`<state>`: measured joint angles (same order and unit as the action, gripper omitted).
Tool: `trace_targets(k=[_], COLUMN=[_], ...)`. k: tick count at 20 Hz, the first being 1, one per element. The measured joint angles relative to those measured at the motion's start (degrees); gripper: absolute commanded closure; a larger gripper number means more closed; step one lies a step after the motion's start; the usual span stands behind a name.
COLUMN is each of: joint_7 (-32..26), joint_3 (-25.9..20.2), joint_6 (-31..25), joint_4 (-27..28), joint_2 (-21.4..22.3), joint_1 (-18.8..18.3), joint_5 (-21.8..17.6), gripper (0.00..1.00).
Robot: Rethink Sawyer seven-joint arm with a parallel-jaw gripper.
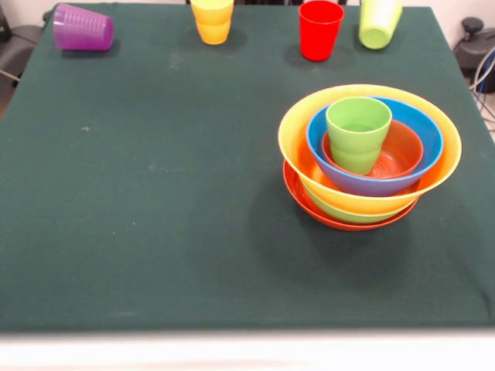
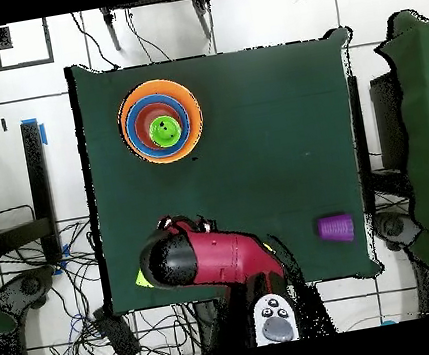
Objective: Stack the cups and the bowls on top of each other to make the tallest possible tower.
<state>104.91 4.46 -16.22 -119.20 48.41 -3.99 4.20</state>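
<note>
The gripper is open; the arm [image 2: 207, 258] sits over the cups' edge of the surface [image 1: 155, 216], well apart from the tower [image 1: 370, 158], diagonally across.

Front view: red cup just inside the frame, yellow cup and a light green cup [image 1: 379, 22] both cut off by the top edge, rims out of frame. Green bowl [image 1: 348, 212] mostly buried in the stack, only a thin sliver shows under the orange-yellow bowl [image 1: 370, 147]. Small orange bowl [image 1: 394, 151] partly hidden behind the second green cup [image 1: 357, 133]. Overhead: arm [image 2: 212, 257] covers those three far cups; only a light green scrap [image 2: 140, 277] shows at its edge. Jaws' fingertips visible in the overhead view.
</note>
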Motion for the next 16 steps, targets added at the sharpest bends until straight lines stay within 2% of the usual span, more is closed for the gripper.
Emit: trace_targets(k=[6,16], joint_7=[0.0,0.0], joint_3=[-1.29,-1.31], joint_6=[0.88,6.91], joint_4=[-0.1,-1.87], joint_2=[-1.32,-4.67], joint_1=[0.17,1.84], joint_5=[-0.79,-3.66], gripper=[0.0,0.0])
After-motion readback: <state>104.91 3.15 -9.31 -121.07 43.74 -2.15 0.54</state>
